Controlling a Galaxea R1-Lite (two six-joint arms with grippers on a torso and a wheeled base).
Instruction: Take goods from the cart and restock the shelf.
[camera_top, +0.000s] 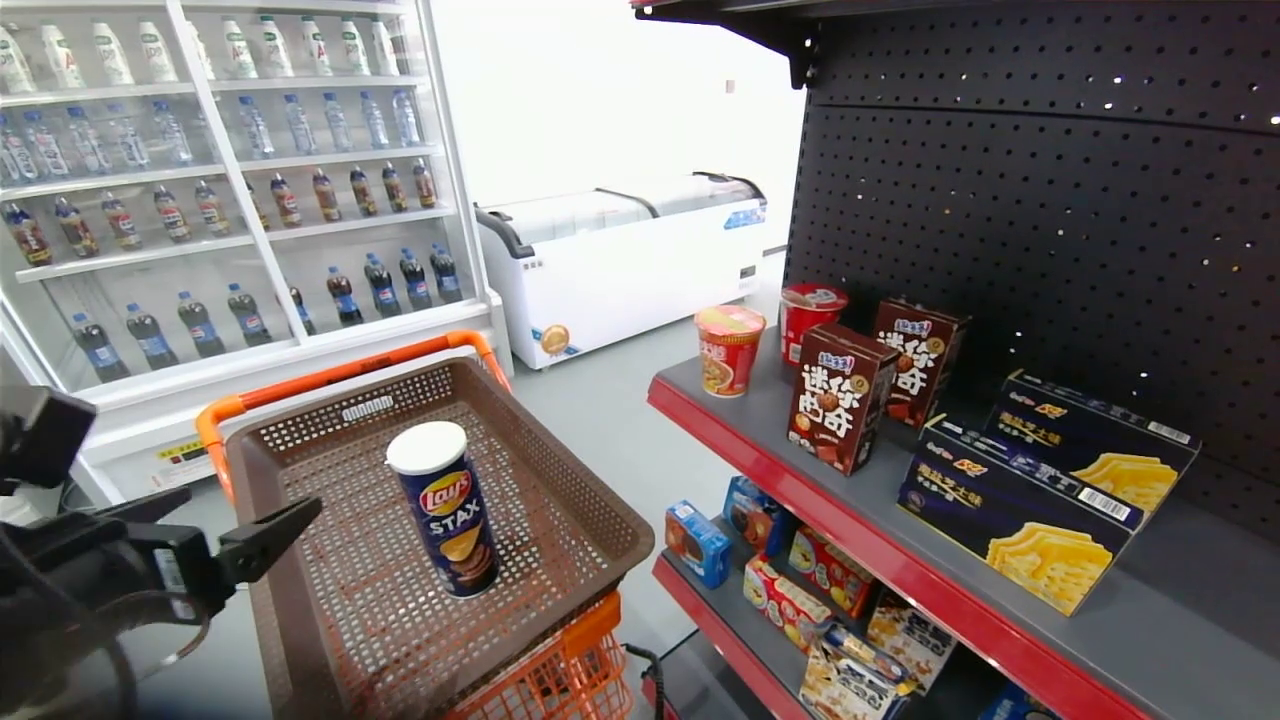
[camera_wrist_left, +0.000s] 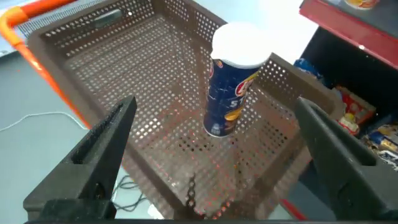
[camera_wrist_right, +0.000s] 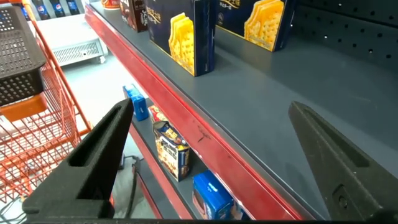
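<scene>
A blue chips can (camera_top: 443, 510) with a white lid stands upright in the brown perforated basket (camera_top: 560, 470) of the orange-handled cart. My left gripper (camera_top: 225, 525) hovers open at the basket's left side, level with the can and apart from it. In the left wrist view the can (camera_wrist_left: 231, 87) shows beyond the open gripper (camera_wrist_left: 214, 107), and nothing is held. My right gripper (camera_wrist_right: 211, 111) is open and empty above the front of the grey shelf (camera_wrist_right: 280, 130), which has a red front edge. The same shelf (camera_top: 760, 440) stands to the right of the cart.
On the shelf stand a cup of noodles (camera_top: 728, 350), a red cup (camera_top: 810, 315), brown boxes (camera_top: 840, 395) and dark blue cracker boxes (camera_top: 1020, 510). Bare shelf lies nearer me. Snack packs (camera_top: 790, 590) fill the lower shelf. A drinks cooler (camera_top: 230, 180) and chest freezer (camera_top: 620, 250) stand behind.
</scene>
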